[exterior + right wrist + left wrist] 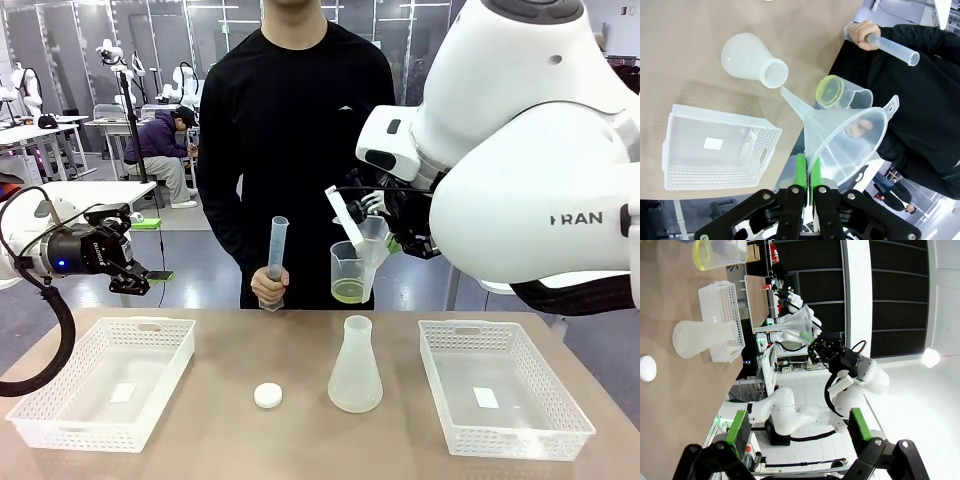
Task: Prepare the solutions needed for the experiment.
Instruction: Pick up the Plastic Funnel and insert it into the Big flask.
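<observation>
Right gripper (807,163) pinches funnel (850,135); whatever supports the beaker (352,260) of solutions (349,291) seems hidden.

A small amount of pale lemon-yellow solution (348,291) is being contained in the bottom of a translucent plastic beaker (352,258). The liquid is being shown clear and level, glowing through the wall. The beaker is being held upright just above the far edge of the table (300,345), near its middle; its support is hidden.
</observation>
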`<action>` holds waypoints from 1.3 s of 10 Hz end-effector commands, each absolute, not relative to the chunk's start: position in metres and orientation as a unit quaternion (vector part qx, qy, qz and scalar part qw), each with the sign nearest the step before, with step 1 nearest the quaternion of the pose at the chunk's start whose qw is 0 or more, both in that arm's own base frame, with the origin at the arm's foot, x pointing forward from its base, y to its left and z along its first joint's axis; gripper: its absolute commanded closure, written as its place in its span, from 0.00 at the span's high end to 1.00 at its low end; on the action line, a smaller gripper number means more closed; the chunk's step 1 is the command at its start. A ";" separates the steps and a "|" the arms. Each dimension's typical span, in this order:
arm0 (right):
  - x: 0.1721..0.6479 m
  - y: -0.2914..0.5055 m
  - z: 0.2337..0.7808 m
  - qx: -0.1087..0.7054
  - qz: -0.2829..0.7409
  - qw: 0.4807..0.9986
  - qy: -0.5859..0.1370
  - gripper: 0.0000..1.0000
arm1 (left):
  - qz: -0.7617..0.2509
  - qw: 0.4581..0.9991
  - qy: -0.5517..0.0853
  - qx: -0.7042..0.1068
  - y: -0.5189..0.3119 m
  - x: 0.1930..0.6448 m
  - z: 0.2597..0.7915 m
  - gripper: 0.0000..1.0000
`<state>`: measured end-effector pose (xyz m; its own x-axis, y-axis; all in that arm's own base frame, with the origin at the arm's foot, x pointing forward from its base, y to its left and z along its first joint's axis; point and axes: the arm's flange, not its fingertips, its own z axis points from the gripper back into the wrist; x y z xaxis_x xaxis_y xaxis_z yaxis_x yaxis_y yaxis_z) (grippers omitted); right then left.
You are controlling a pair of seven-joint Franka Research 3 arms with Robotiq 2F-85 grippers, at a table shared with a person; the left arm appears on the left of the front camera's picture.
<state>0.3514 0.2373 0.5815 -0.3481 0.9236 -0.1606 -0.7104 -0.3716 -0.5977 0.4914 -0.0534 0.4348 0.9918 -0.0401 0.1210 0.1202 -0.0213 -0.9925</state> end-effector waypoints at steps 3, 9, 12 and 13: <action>0.356 0.244 0.554 -0.252 0.786 0.522 -0.215 0.04 | -0.058 0.699 -0.029 -0.713 -0.053 0.491 0.436 1.00; 0.367 0.252 0.529 -0.232 0.790 0.523 -0.221 0.04 | -0.058 0.699 -0.029 -0.713 -0.053 0.491 0.436 1.00; 0.373 0.255 0.514 -0.225 0.791 0.524 -0.219 0.04 | -0.058 0.699 -0.029 -0.713 -0.053 0.491 0.436 1.00; 0.374 0.255 0.510 -0.222 0.793 0.522 -0.221 0.04 | -0.058 0.699 -0.029 -0.713 -0.053 0.491 0.436 1.00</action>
